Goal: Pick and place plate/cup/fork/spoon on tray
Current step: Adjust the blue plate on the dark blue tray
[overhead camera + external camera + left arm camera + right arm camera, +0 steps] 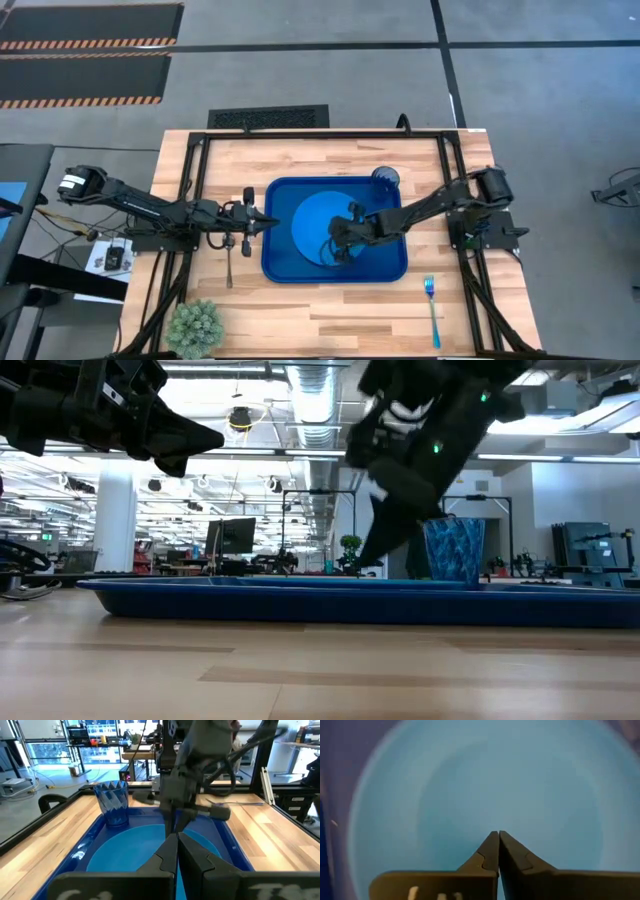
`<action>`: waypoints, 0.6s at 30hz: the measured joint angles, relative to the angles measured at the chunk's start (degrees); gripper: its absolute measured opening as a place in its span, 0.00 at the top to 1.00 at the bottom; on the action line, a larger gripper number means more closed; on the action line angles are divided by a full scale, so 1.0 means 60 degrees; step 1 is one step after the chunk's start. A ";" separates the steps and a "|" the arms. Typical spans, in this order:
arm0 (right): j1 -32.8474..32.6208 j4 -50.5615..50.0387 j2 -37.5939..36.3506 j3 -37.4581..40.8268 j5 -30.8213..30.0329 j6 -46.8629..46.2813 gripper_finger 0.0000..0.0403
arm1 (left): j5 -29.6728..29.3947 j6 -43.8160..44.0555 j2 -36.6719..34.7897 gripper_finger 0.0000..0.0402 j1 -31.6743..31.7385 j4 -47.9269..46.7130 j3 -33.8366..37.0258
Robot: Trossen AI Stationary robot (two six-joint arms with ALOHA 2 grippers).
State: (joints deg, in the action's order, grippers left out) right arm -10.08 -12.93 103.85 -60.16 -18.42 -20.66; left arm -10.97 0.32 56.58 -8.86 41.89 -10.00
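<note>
The fork (432, 310) lies alone on the bare wood at the near right of the table (330, 310), tines pointing away from the near edge, well apart from the tray (283, 268). A small green plant (195, 327) sits at the near left corner. Further in, the spoon (229, 262) rests on the wood just left of the tray, below the left arm, its handle running toward the near edge.

The tray lies at the table's middle with the plate (312, 222) flat inside it. The right gripper (335, 240) hangs low over the plate's near right part; in the right wrist view its fingertips (495, 851) meet with nothing between them, the plate (470, 785) filling the view beneath. The left gripper (268, 221) hovers at the tray's left rim, above the table as the low view shows; its fingers (167, 857) are pressed together and empty in the left wrist view, pointing across the plate (130, 847) toward the right arm.

Farthest back, the cup (385, 178) stands upright in the tray's far right corner, beside the plate and apart from both grippers
</note>
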 joint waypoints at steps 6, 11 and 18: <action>0.0065 -0.0722 0.0457 -0.0194 0.0340 -0.0186 0.97 | -0.0065 -0.0023 0.0000 1.00 0.0000 -0.0101 0.0000; -0.0013 -0.1253 0.0455 -0.0212 0.0296 -0.0490 0.96 | -0.0065 -0.0023 0.0000 1.00 0.0000 -0.0088 0.0000; -0.0071 -0.1462 0.0448 -0.0212 0.0282 -0.0585 0.96 | -0.0065 -0.0023 0.0000 1.00 0.0000 -0.0087 0.0000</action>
State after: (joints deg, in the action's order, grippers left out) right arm -10.50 -21.70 106.54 -61.43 -16.73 -24.18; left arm -11.35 0.19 56.58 -8.86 41.37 -10.00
